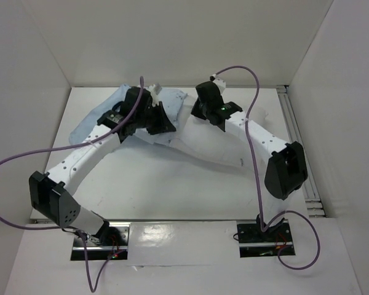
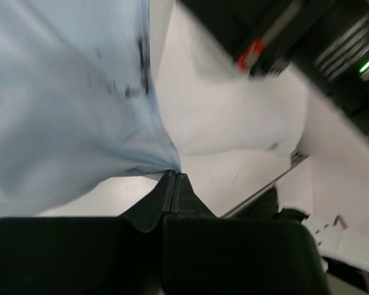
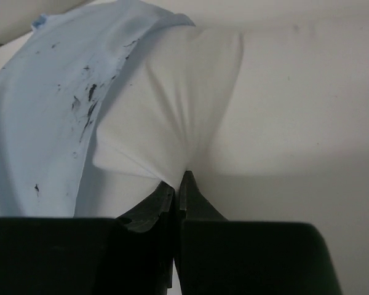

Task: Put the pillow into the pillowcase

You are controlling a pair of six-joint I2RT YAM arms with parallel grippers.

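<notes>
The pale light-blue pillowcase (image 1: pixel 111 114) lies crumpled at the table's far left, partly under my left arm. The plump white pillow (image 1: pixel 218 150) lies across the middle toward the right, one end reaching into the pillowcase. My left gripper (image 1: pixel 149 117) is shut on the pillowcase (image 2: pixel 67 110), pinching a gathered fold at its fingertips (image 2: pixel 174 175). My right gripper (image 1: pixel 204 109) is shut on the pillow (image 3: pixel 172 104), pinching its white fabric at the tips (image 3: pixel 179 178), with the blue cloth (image 3: pixel 55 110) draped over the pillow's left side.
White walls close in the table at the back and on both sides. A metal rail (image 1: pixel 298 141) runs along the right edge. Purple cables (image 1: pixel 253 110) loop over both arms. The right arm's black body (image 2: pixel 283 37) shows in the left wrist view.
</notes>
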